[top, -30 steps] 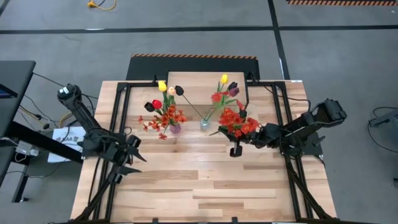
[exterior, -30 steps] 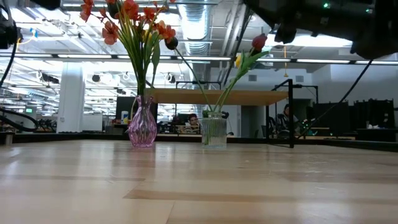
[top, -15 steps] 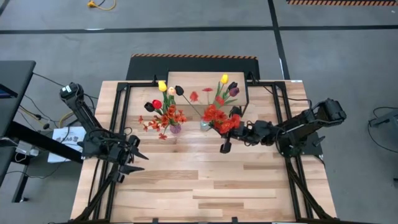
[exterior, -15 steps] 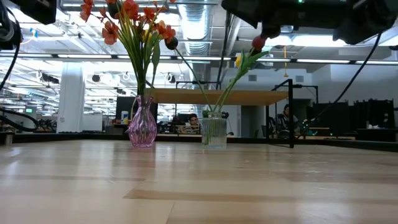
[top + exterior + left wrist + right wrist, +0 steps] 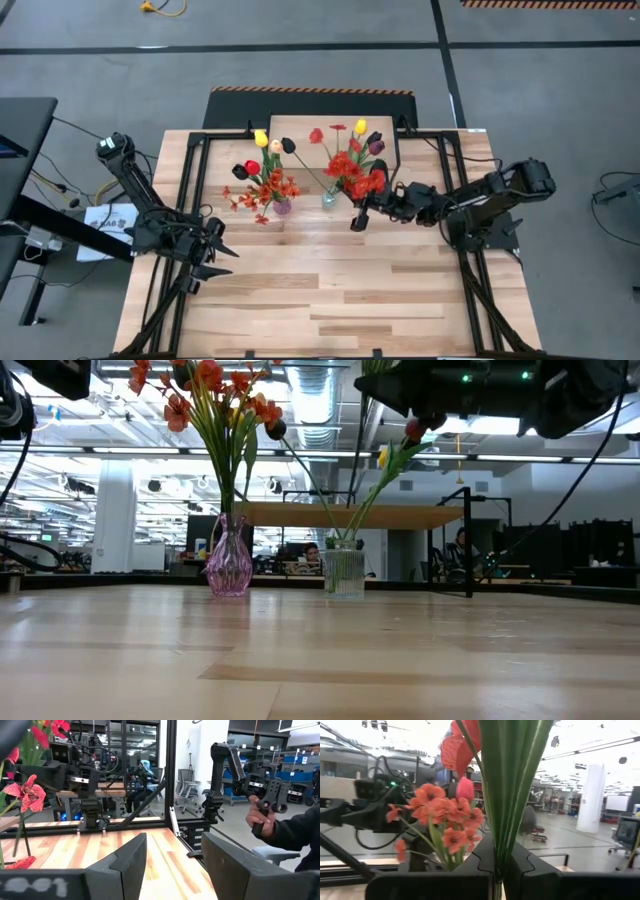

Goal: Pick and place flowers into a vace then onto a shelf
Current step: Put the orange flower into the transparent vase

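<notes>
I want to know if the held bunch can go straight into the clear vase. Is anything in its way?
Yes. The right gripper holds the bunch beside the clear vase, whose mouth already carries tulip stems leaning out toward the gripper. Nothing else visible intervenes.

Right gripper point(image 5: 357, 218) fingertips sitting too small in high view to judge grip. Held flowers point(image 5: 507, 780) getting cut off by top edge of right wrist view, most heads out of frame. Arms running off top edge in low view. Clear vase point(image 5: 344, 571) contents below rim blurring. Person point(image 5: 295, 835) getting cropped at left wrist view's edge.
</notes>
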Robot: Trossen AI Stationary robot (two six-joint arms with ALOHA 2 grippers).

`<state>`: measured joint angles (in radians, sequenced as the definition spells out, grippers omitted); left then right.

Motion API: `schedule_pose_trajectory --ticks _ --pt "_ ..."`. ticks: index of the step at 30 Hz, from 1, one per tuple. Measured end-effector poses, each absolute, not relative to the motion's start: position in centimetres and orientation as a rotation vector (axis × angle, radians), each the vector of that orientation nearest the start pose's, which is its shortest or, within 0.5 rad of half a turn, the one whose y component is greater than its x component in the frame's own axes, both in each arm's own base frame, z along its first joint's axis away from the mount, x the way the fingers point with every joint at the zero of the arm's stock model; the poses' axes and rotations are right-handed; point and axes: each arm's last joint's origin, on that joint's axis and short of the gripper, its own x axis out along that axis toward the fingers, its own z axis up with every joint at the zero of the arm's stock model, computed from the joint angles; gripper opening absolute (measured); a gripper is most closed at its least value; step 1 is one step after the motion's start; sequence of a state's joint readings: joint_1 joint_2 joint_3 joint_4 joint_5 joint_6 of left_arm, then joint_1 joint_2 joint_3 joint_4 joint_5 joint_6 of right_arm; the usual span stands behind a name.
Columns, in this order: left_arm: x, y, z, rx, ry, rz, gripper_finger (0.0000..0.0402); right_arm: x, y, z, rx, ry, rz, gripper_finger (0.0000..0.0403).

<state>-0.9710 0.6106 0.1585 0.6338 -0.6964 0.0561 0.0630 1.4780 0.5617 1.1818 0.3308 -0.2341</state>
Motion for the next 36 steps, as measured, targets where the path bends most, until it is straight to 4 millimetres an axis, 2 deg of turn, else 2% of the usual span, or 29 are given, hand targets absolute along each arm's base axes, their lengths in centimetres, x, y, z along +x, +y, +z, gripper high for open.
schedule_pose_trajectory --ticks 11,30,36 --pt "9.4 -10.4 21.8 -0.090 -0.128 -0.272 0.0178 28.7 -1.0 22.8 -0.162 -0.198 -0.332 0.0001" --pt "9.4 -10.4 21.7 -0.082 -0.120 -0.272 0.0178 28.7 -0.9 22.5 -0.165 -0.170 -0.332 0.0001" --pt "9.4 -10.4 21.7 -0.081 -0.119 -0.272 0.0178 28.7 -0.1 22.6 -0.170 -0.182 -0.307 0.0001"
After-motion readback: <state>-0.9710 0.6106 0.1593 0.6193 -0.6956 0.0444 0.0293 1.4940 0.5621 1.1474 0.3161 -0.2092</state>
